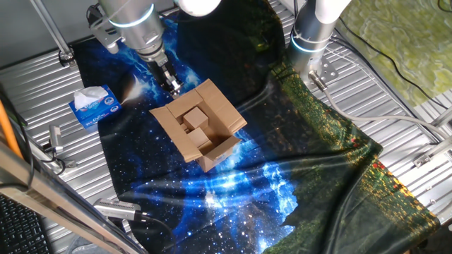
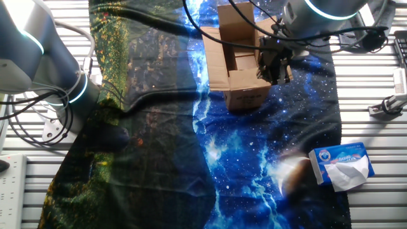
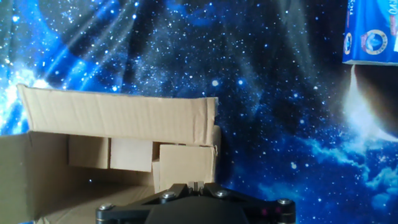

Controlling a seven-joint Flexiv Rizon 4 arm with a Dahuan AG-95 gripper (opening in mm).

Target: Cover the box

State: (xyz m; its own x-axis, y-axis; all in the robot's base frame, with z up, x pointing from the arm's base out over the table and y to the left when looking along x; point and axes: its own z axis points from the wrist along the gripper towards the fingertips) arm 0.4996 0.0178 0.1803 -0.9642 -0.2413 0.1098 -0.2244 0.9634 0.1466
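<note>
My gripper (image 1: 171, 83): fingers pressed together, tips beside one raised flap. The box (image 1: 201, 125): mid-table on the starry cloth (image 1: 282, 176), four flaps still open, cardboard pieces inside. Beyond, well apart at the cloth's edge: blue-and-white tissue box (image 1: 94, 106).

A robotics lab bench: a ribbed metal table (image 1: 395, 92) draped with a galaxy-print cloth (image 1: 296, 162), robot arm bases (image 1: 311, 35) bolted beside the cloth, and loose cables (image 1: 395, 63) trailing past its edge.
</note>
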